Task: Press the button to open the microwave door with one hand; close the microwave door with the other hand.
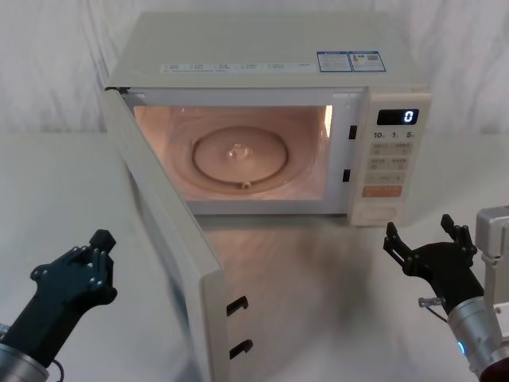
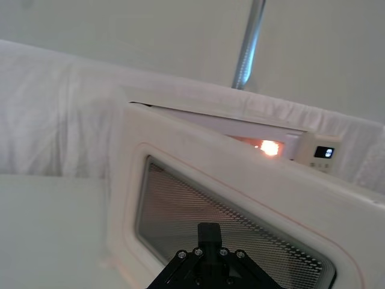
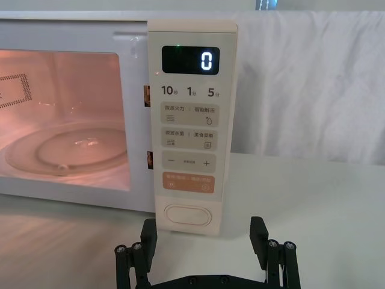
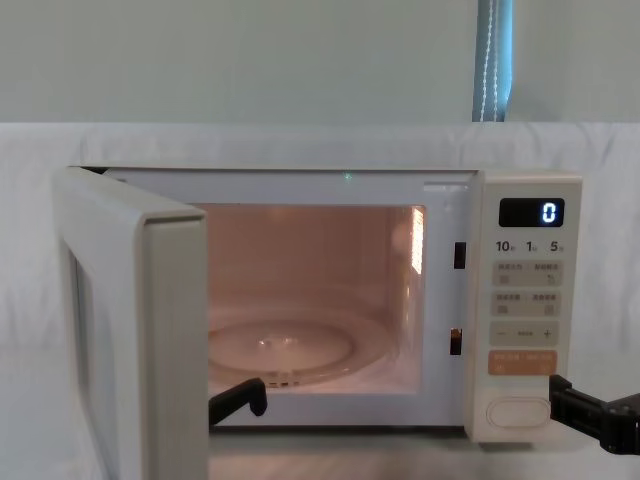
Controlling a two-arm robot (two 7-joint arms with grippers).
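The microwave door (image 1: 171,239) stands swung wide open toward me, and the lit cavity (image 1: 238,151) with its glass turntable is exposed. The cream oval button (image 1: 380,213) sits at the bottom of the control panel, below the orange key. My right gripper (image 1: 420,239) hovers open a short way in front of the button (image 3: 187,215), not touching it; one finger (image 4: 590,405) shows beside the button (image 4: 518,411). My left gripper (image 1: 102,239) is shut with nothing in it, low on the left, outside the open door. It faces the door's window (image 2: 240,241).
The microwave (image 1: 270,48) stands on a white table against a white draped cloth. Two black latch hooks (image 1: 236,304) stick out of the door's free edge. The display (image 3: 206,60) reads 0. Bare table (image 1: 318,286) lies between the door and the right gripper.
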